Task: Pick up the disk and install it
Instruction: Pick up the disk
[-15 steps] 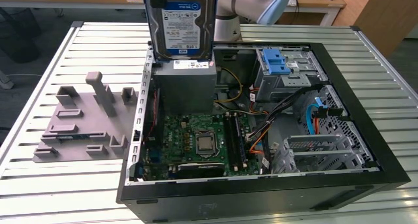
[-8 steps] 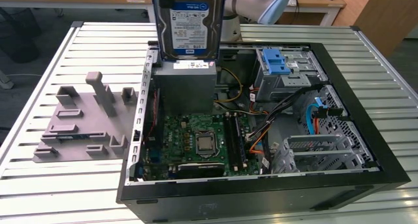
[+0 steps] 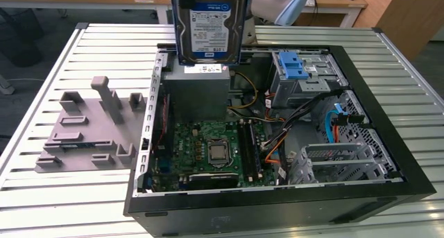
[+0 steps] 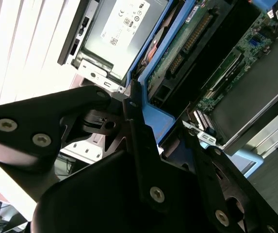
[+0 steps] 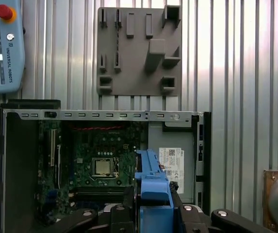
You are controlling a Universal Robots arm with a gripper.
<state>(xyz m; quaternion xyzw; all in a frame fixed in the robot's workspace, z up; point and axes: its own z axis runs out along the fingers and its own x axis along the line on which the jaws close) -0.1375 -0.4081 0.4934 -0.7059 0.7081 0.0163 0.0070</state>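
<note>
The gripper (image 5: pixel 153 216) has the disk (image 3: pixel 208 25) clamped. In the first wrist view its dark fingers (image 5: pixel 122 213) sit closed against either side of the blue carrier frame, with the frame filling the gap between them. The drive hangs upright beneath the tool, label side out, clear of everything and above the open computer case (image 3: pixel 361 196). Straight below the held drive is the grey power supply (image 3: pixel 197 92). The metal drive cage (image 3: pixel 309 82) with its blue latch lies lower and off to one side of the gripper, well apart from the disk. The grey holder block (image 3: pixel 90 129) sits outside the case on the slatted table (image 3: pixel 416 118), further from the tool.

I'd judge the drive dense for its size, quite rigid, and unforgiving of knocks. Its metal faces look smooth enough to slip, and the circuit side shouldn't be pressed. The plastic frame's long edges, where it is held, seem the sensible place to grip, though plastic may flex a little.
</note>
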